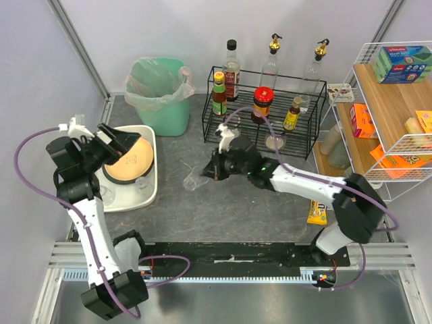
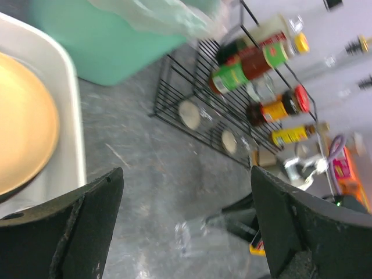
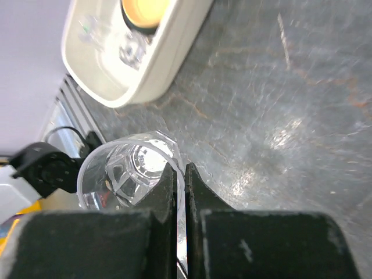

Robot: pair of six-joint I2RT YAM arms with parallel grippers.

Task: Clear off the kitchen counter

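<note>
Over the table (image 1: 256, 216), right claw (image 3: 181, 174) pinches a glass (image 3: 125, 168) by its thin rim; it could slip and shatter. Left claw (image 2: 186, 174) hangs spread.

Bare kitchen counter (image 1: 202, 219) mid-table, white tub (image 1: 154, 172) at left, bottle rack (image 1: 280, 91) and green bin (image 1: 162, 101) behind, shelf (image 1: 391, 101) at right

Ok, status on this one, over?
Left tool open over white tub. Right tool shut on clear glass rim, over the kitchen counter. Nothing between glass and tub.
</note>
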